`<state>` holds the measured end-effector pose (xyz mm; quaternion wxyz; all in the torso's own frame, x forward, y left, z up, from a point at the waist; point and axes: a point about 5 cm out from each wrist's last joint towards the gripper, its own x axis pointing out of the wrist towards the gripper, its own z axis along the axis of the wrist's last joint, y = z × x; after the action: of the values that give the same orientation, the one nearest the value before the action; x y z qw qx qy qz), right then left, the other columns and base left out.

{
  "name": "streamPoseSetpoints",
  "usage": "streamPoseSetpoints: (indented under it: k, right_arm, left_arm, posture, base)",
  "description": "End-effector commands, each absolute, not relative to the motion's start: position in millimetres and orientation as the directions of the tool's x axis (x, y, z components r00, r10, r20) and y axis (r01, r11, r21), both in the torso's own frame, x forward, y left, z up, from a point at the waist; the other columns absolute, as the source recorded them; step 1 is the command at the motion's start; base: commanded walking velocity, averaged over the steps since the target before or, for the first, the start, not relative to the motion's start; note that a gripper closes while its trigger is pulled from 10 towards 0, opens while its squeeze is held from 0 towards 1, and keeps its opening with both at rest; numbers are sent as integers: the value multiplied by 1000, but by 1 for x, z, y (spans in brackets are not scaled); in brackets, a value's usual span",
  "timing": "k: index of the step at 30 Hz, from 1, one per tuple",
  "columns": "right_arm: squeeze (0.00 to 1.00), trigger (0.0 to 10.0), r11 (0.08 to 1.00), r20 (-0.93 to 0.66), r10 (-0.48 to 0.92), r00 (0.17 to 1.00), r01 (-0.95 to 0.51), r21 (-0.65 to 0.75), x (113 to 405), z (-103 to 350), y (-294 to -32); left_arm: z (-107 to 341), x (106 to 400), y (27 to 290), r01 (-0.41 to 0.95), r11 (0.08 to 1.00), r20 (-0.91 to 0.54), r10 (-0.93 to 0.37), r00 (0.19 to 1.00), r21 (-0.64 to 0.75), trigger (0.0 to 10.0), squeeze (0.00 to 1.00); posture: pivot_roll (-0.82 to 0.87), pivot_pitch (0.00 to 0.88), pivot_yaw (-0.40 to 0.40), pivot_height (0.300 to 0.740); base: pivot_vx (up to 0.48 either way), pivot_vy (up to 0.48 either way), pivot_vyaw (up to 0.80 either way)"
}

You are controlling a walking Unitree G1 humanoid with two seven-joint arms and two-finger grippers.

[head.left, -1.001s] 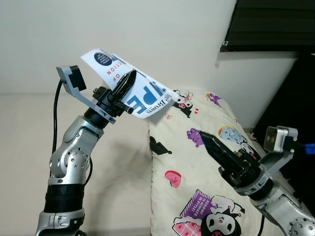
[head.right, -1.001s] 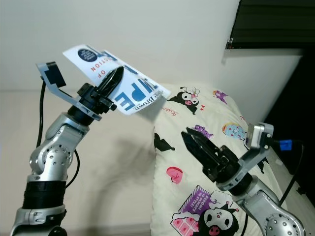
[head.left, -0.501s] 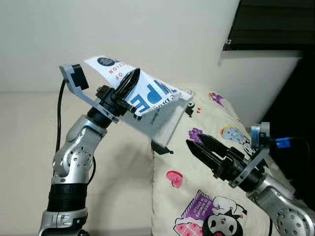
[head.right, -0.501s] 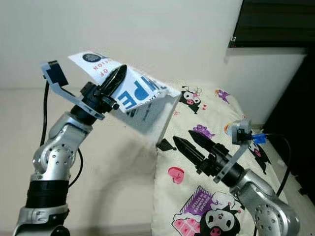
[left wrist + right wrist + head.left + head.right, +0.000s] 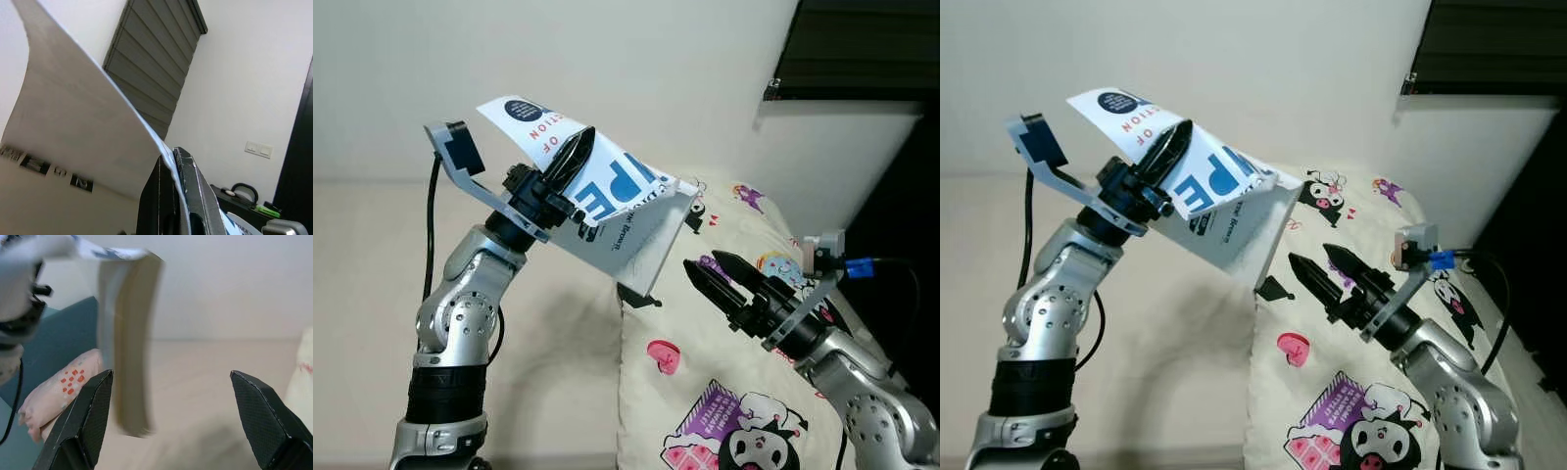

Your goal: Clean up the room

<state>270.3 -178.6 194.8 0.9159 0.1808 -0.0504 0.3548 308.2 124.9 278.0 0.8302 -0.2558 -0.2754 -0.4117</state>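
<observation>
Nearest you, the right gripper reaches forward over the pillow with its fingers spread wide and nothing between them. Its tips point at the lower edge of the book, close to it but not touching. In the right wrist view you see the book's page block hanging between the two open fingers, further off, with a pink cushion with red dots and something dark teal beyond it.

The left gripper is raised higher, on your left, and its fingers are closed on the book's cover (white with big blue letters and a dark round badge). The cover bends upward past the grip while the thicker part of the book droops down and to the right, above the pillow's far left corner. The left wrist view shows the two fingers pressed together on the thin cover edge.

Behind everything you have a pale wall, and a dark blind at upper right.
</observation>
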Motion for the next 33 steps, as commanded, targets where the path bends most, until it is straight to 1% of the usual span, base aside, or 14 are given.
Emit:
streamPoseSetpoints:
  k: [1, 4, 7, 8, 10, 14, 20, 33]
  right_arm:
    - [0, 10000, 686, 222, 632, 743, -669, 285, 272, 194, -178]
    - [0, 10000, 664, 239, 653, 719, -695, 278, 271, 197, -175]
    - [0, 10000, 577, 278, 714, 643, -765, 287, 264, 201, -170]
    - [0, 10000, 577, 278, 714, 643, -765, 287, 264, 201, -170]
    - [0, 10000, 527, 299, 743, 598, -799, 289, 257, 203, -170]
    - [0, 10000, 518, 304, 749, 589, -806, 286, 255, 204, -171]
    - [0, 10000, 569, 319, 706, 632, -774, 276, 262, 208, -178]
    - [0, 10000, 566, 343, 704, 622, -783, 257, 273, 219, -175]
  left_arm:
    - [288, 302, 123, 844, 514, 699, -546, 461, -155, 10000, 0]
    - [289, 301, 123, 847, 511, 701, -549, 455, -150, 10000, 0]
    - [289, 301, 123, 850, 506, 700, -554, 450, -145, 10000, 0]
    - [289, 301, 123, 850, 506, 700, -554, 450, -145, 10000, 0]
    - [288, 300, 122, 852, 503, 700, -557, 447, -144, 10000, 0]
    - [288, 300, 122, 854, 499, 700, -559, 445, -145, 10000, 0]
    - [287, 297, 120, 867, 478, 699, -573, 429, -140, 10000, 0]
    - [286, 290, 111, 893, 432, 697, -601, 390, -127, 10000, 0]
  posture:
    - [29, 18, -34, 735]
    - [32, 12, -35, 735]
    - [34, 9, -36, 735]
    - [34, 9, -36, 735]
    - [35, 5, -36, 735]
    - [30, 8, -34, 735]
    - [30, 13, -35, 735]
    - [32, 19, -41, 735]
  base:
    - [0, 0, 0]
    - [0, 0, 0]
    - [0, 0, 0]
    - [0, 0, 0]
    - [0, 0, 0]
    - [0, 0, 0]
    - [0, 0, 0]
    - [0, 0, 0]
